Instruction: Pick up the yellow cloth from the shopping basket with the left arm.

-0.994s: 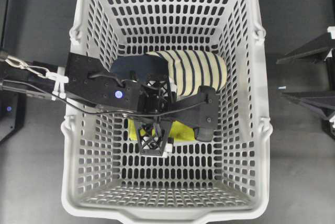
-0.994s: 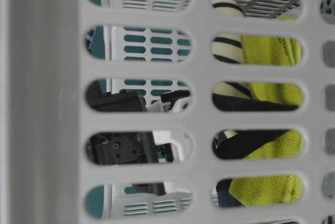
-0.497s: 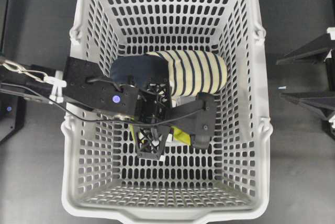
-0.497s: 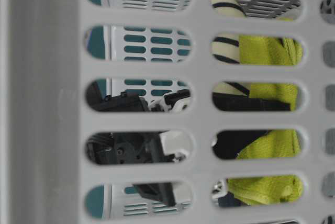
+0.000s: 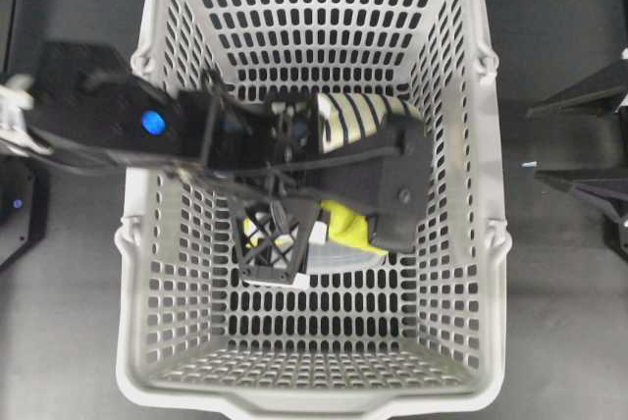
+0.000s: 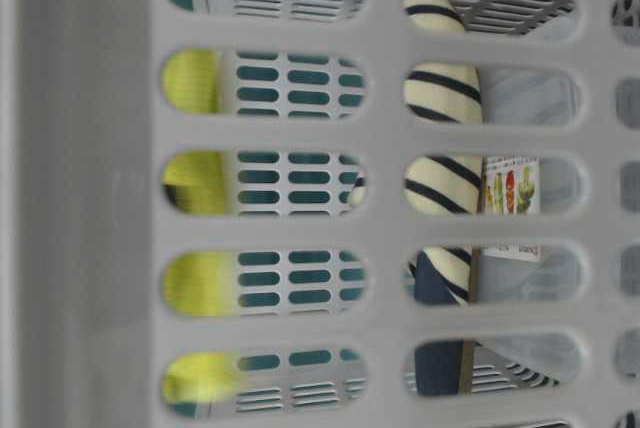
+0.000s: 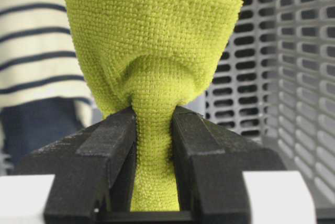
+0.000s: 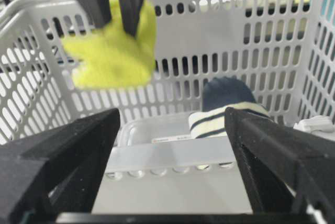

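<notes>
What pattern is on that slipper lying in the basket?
Cream with navy stripes and a navy toe, clearest on the slipper in the table-level view.

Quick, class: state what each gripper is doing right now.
Left gripper: closed on the yellow cloth, lifted inside the basket.
Right gripper: open, holding nothing.

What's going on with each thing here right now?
Yellow cloth: pinched, hanging clear of the basket floor.
Left gripper: shut on the cloth.
Right gripper: open, holding nothing.
Slipper: lying in the basket.
Basket: upright on the table.
</notes>
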